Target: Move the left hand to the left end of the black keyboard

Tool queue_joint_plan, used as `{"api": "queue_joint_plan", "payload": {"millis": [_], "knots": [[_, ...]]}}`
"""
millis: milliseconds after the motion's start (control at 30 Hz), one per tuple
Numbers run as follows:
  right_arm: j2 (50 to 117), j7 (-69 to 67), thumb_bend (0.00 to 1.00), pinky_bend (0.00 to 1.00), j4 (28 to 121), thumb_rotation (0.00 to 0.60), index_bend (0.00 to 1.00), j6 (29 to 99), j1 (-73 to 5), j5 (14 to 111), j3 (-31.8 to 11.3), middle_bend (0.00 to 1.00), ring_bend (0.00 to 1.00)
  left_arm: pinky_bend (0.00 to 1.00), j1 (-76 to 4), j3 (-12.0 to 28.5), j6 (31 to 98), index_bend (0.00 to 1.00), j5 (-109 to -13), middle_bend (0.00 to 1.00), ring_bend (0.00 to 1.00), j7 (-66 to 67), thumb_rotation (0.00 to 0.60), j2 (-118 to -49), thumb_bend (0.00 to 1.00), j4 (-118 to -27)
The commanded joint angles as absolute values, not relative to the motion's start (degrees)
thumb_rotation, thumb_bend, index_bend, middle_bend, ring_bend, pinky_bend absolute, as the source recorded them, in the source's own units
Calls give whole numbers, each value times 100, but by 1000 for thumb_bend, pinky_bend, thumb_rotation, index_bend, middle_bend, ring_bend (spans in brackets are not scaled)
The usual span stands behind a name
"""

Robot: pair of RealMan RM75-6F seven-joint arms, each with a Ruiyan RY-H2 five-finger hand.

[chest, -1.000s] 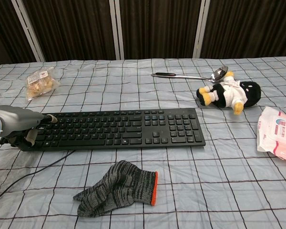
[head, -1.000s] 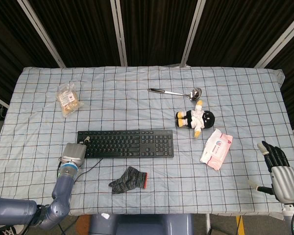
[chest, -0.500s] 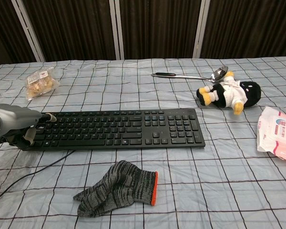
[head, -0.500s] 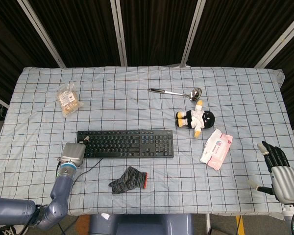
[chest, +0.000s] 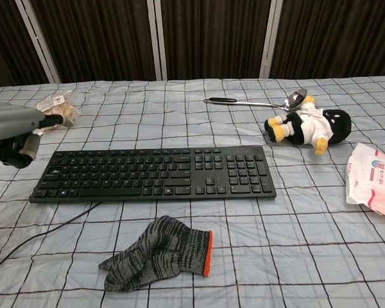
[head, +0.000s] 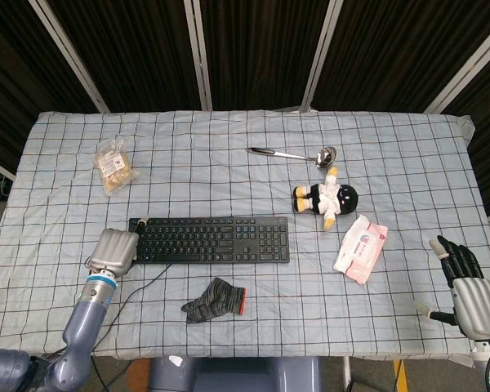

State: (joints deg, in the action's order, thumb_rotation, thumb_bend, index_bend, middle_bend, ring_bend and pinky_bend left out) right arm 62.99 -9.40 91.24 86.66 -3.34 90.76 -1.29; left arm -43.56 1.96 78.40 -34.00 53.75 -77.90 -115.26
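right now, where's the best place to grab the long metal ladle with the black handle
Probably mid-handle on the long metal ladle, coming straight down from above. It lies flat on the checked tablecloth with its slim straight handle to the left and rounded bowl to the right, and fingers could close across the handle's width.

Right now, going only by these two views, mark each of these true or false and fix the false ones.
1. The left hand is by the left end of the black keyboard. True.
2. The left hand grips the grey glove. False: the glove lies alone on the cloth, nearer the robot than the keyboard.
3. The ladle lies farther from the robot than the plush toy. True.
4. The pink wipes pack rests on the keyboard. False: it lies apart, to the keyboard's right.
5. The right hand holds nothing, fingers apart. True.
6. The snack bag sits beside the plush toy. False: it lies far off, toward the table's left side.
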Motion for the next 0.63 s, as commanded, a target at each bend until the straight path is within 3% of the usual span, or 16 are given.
{"api": "queue_joint_plan", "payload": {"millis": [33, 100, 267, 400, 633], "knots": [[6300, -930, 52, 0, 9126, 600, 0, 8667, -334, 9074, -130, 0, 0, 104, -3614, -484, 8533, 0, -4908, 2, 33, 4595, 600, -7186, 444, -12088], [6300, -905, 52, 0, 9132, 600, 0, 8671, -333, 9077, -132, 0, 0, 16, -3290, -844, 8805, 0, -5579, 0, 0, 4339, 600, -6968, 310, -12184], [6314, -846, 52, 0, 9138, 600, 0, 8687, -328, 9084, -133, 0, 0, 0, -2629, -1377, 9357, 0, -6992, 0, 0, 3584, 600, -6724, 161, -11895], [6319, -825, 52, 0, 9137, 600, 0, 8698, -321, 9069, -140, 0, 0, 0, -2103, -1596, 9944, 0, -7912, 0, 0, 3125, 600, -6799, 125, -11228], [6327, -812, 51, 0, 9102, 600, 0, 8726, -321, 9115, -136, 0, 0, 0, -1462, -1695, 10458, 0, -8554, 0, 0, 2606, 600, -7003, 117, -10258]]}}
